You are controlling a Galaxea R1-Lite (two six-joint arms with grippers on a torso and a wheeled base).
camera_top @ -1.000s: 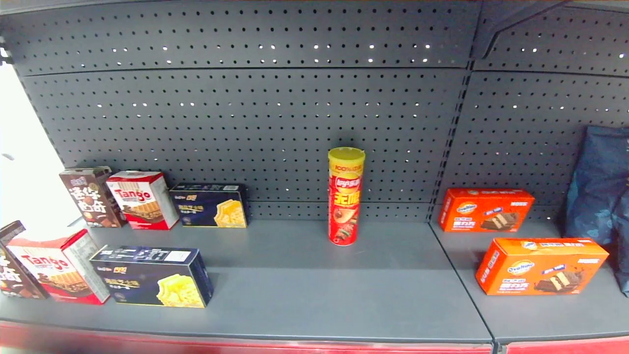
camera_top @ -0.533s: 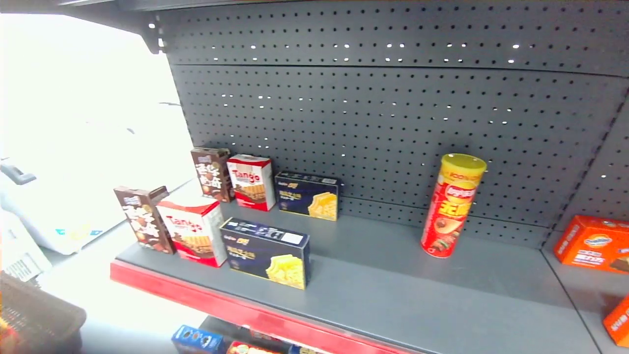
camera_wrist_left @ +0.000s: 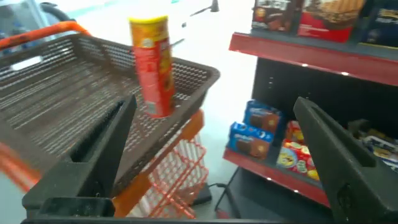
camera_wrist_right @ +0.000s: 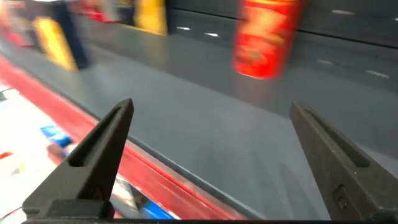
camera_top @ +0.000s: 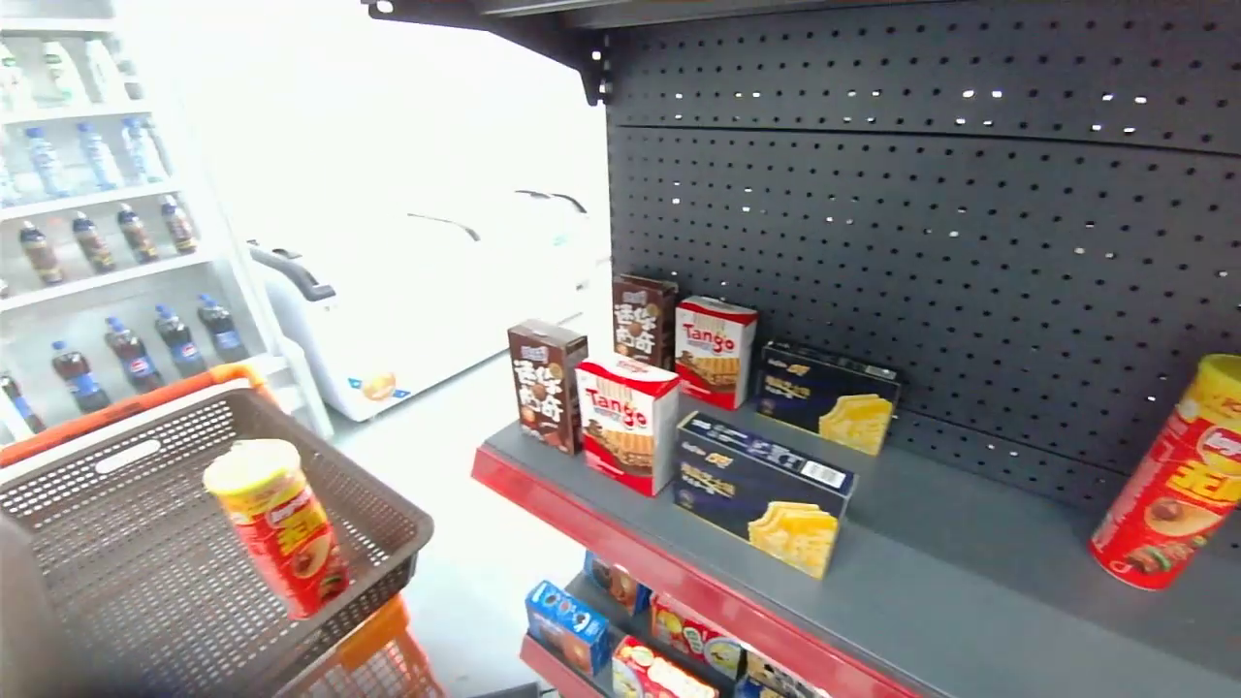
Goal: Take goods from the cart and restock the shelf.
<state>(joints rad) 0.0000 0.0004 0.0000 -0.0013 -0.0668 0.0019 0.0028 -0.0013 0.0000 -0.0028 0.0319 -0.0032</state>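
A red chip can with a yellow lid (camera_top: 276, 528) stands tilted in the brown mesh cart basket (camera_top: 388, 504) at lower left. A matching can (camera_top: 1168, 480) stands upright on the grey shelf (camera_top: 931, 601) at the far right. In the left wrist view my left gripper (camera_wrist_left: 214, 107) is open and holds nothing; the can (camera_wrist_left: 151, 65) in the basket (camera_wrist_left: 56, 87) stands beyond its fingers. My right gripper (camera_wrist_right: 211, 109) is open over the shelf board (camera_wrist_right: 186, 106), short of the shelf's can (camera_wrist_right: 264, 37).
Brown, red-and-white and dark blue snack boxes (camera_top: 620, 417) stand in two rows at the shelf's left end. Packets (camera_top: 572, 625) fill the lower shelf behind a red edge (camera_top: 601, 543). A white chest freezer (camera_top: 388, 320) and a drinks cooler (camera_top: 87, 242) stand to the left.
The head camera has swung left: the shelf slid to the right of the picture, and the cart basket with its can came into view. The goods themselves have not moved.
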